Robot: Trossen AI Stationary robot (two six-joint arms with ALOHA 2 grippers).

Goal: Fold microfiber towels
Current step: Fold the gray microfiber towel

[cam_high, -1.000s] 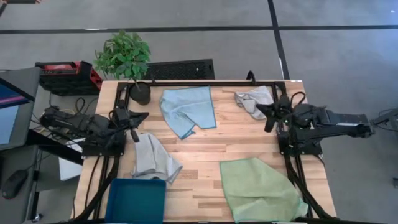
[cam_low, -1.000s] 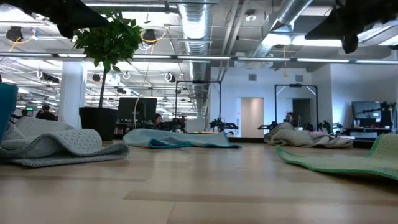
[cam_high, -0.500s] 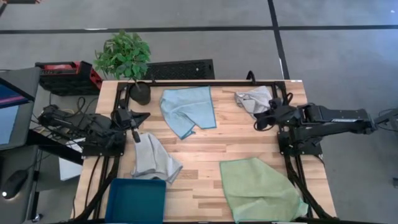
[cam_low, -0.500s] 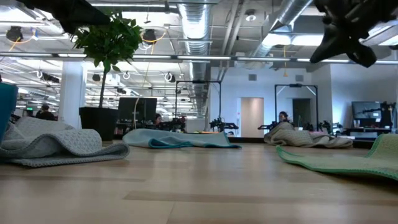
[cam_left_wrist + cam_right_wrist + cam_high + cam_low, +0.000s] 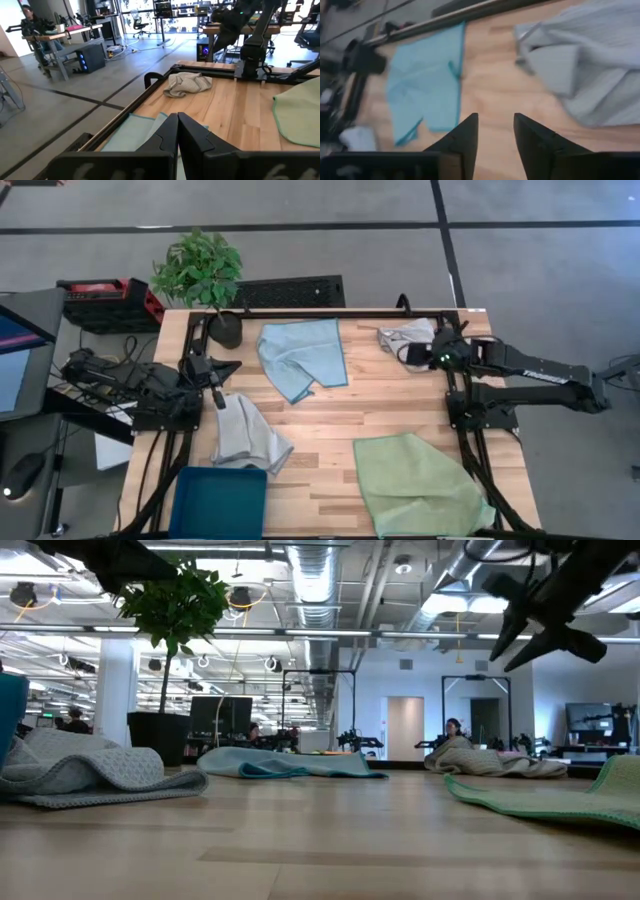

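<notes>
Several microfiber towels lie on the wooden table. A light blue one (image 5: 302, 358) is spread at the far middle, and a crumpled pale grey one (image 5: 412, 338) lies at the far right. Another pale grey towel (image 5: 246, 435) lies rumpled at the left, and a larger light green one (image 5: 415, 482) is spread at the near right. My right gripper (image 5: 406, 355) hangs open in the air just beside the crumpled grey towel (image 5: 585, 75), tipped downward, with nothing between its fingers (image 5: 535, 137). My left gripper (image 5: 217, 398) is shut and raised above the far end of the left grey towel.
A dark teal bin (image 5: 220, 500) stands at the near left edge. A potted plant (image 5: 200, 275) stands at the far left corner. Black frame rails (image 5: 330, 313) run along the far edge and both sides. Bare wood (image 5: 340, 415) lies between the towels in the middle.
My right gripper has come down beside the crumpled grey towel. It has tipped downward and rolled about its axis, and its fingers have opened. The towels have not moved.
</notes>
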